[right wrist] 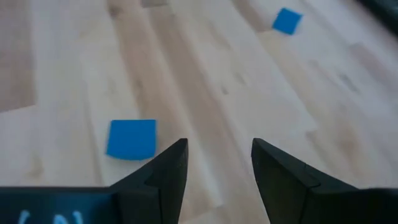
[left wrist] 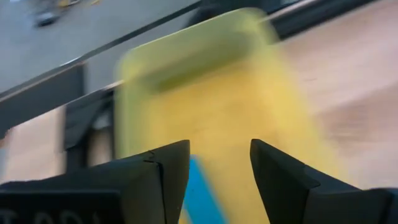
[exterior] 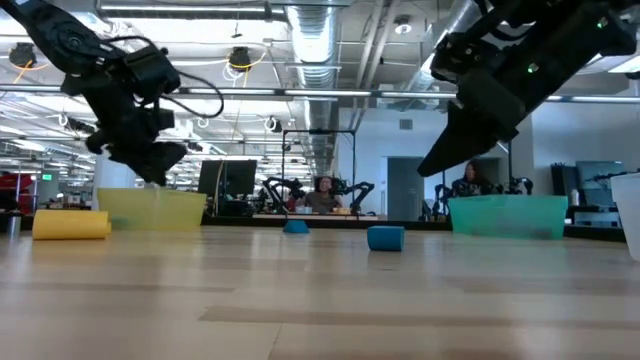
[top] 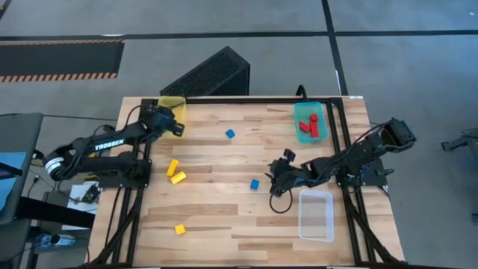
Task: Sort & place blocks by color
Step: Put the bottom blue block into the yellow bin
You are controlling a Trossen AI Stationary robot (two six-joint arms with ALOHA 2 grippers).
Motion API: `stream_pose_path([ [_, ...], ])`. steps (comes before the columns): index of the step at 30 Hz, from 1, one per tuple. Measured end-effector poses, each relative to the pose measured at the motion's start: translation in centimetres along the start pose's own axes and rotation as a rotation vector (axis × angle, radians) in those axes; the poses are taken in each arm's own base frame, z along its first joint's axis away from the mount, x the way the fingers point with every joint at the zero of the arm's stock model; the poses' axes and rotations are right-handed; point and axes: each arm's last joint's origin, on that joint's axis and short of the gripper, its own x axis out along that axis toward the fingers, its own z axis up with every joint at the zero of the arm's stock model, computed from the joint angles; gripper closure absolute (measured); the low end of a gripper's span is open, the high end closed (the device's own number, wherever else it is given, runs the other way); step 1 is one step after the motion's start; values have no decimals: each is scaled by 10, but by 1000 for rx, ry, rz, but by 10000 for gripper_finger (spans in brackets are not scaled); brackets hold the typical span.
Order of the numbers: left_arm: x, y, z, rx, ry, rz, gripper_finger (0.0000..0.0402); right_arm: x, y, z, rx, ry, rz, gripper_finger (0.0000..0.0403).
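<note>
Blocks are seen scattered over the table (top: 224,217) in the high view: a blue one (top: 230,134) far up the middle, another blue one (top: 255,184) just beside the right gripper (top: 275,179), two yellow bars (top: 175,172) left of centre, one yellow cube (top: 179,229) near the front edge, and red blocks (top: 310,127) inside the teal bin (top: 300,112). The left gripper (top: 176,124) is held over the yellow bin (top: 170,101) at the far left corner. A clear bin (top: 316,215) is set at the right front.

In the low view, a blue block (exterior: 385,237) is seen resting on the wood between the two raised arms, with the second blue block (exterior: 295,227) farther back and a yellow bar (exterior: 70,224) at the left. The right gripper (exterior: 440,160) is held above the table, clear of both blue blocks.

In the left wrist view, the fingers (left wrist: 158,180) are spread, and a blue piece (left wrist: 200,190) is seen in the gap between them, over the yellow bin (left wrist: 211,93); whether it is touched cannot be told.

In the right wrist view, the fingers (right wrist: 165,171) are spread with bare wood between them. One blue block (right wrist: 131,139) lies just outside one finger, untouched; the other blue block (right wrist: 286,20) lies well apart.
</note>
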Motion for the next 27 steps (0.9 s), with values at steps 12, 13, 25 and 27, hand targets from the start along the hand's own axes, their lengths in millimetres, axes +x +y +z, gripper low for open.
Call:
stream_pose_path([
  [12, -52, -58, -6, 404, -243, -468, 264, 37, 33, -19, -17, 14, 111, 144],
  [13, -56, -63, -7, 411, -263, -516, 264, 41, 37, -18, -16, 15, 111, 139],
  [25, -84, -84, -18, 511, -345, -741, 264, 67, 45, -15, 31, 102, 161, 126],
  [27, -85, -85, -18, 510, -351, -745, 264, 70, 44, -15, 58, 120, 176, 127],
])
